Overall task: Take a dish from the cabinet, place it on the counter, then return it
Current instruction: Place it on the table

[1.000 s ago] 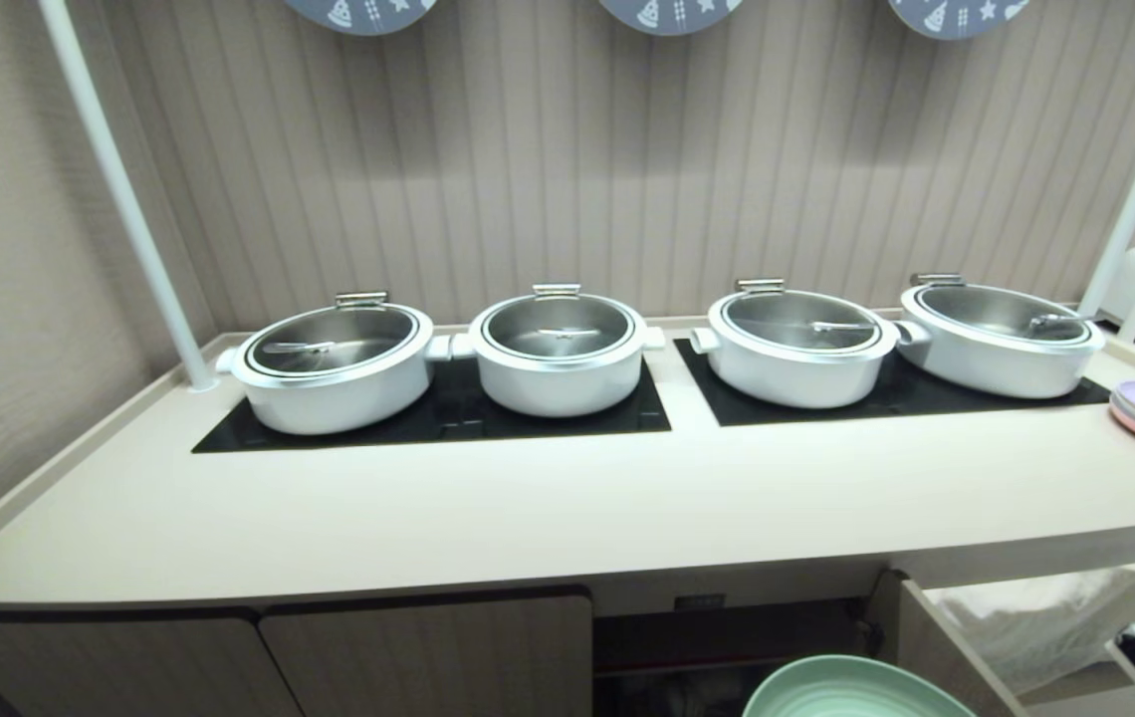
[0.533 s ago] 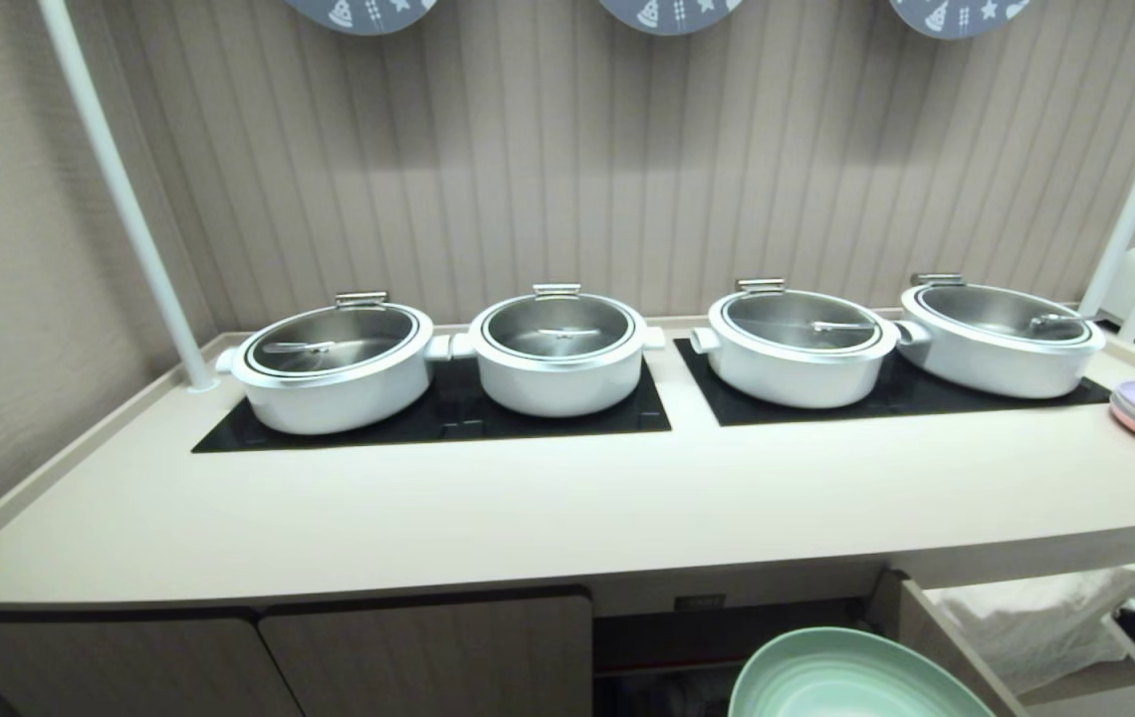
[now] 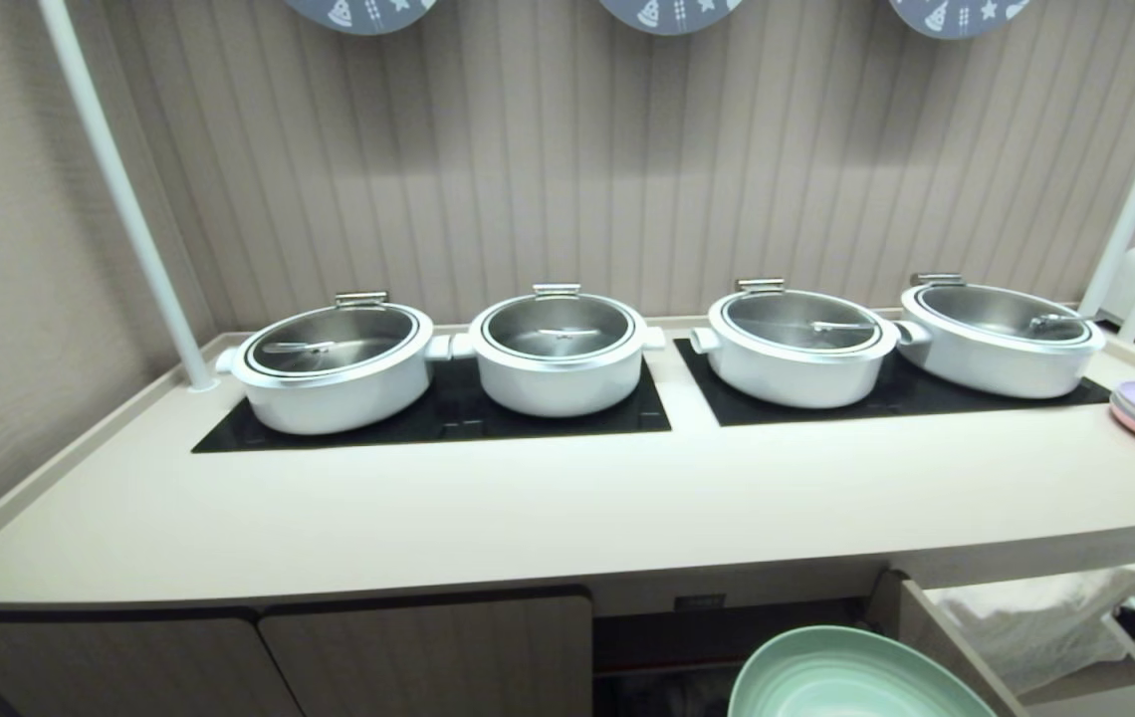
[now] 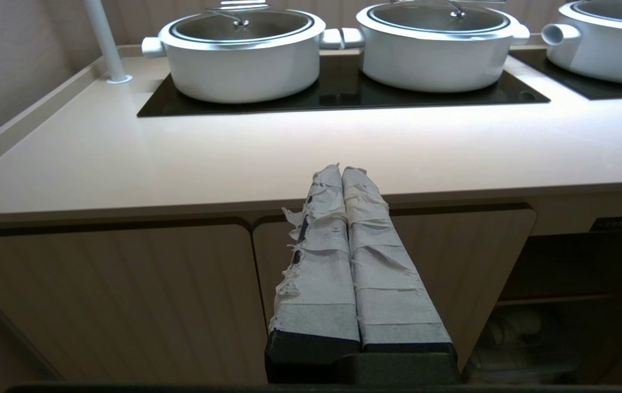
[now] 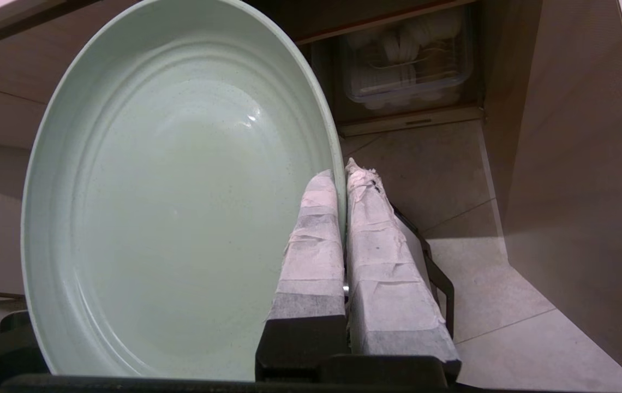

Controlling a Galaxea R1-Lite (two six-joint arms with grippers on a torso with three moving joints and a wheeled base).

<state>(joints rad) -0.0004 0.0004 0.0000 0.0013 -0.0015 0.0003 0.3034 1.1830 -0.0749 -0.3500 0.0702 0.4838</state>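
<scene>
A: Where's the dish [image 3: 856, 682]?
B: Below the counter [image 3: 548, 508] edge, in front of the open cabinet [image 3: 727, 637], off the worktop. Right gripper [image 5: 344, 174] pinches its rim btwn taped fingers, jaws clamped on it.
A: Left gripper [image 4: 342, 170]?
B: In front of the counter, left of the cabinet opening, jaws pressed together, w/ nothing in them.

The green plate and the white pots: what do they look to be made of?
The green plate looks like plastic or melamine, perhaps glazed ceramic: smooth, faintly speckled, with one soft glint. The white pots look like enamelled or coated metal, evenly glossy, under clear glass lids with shiny metal rims and handles.
</scene>
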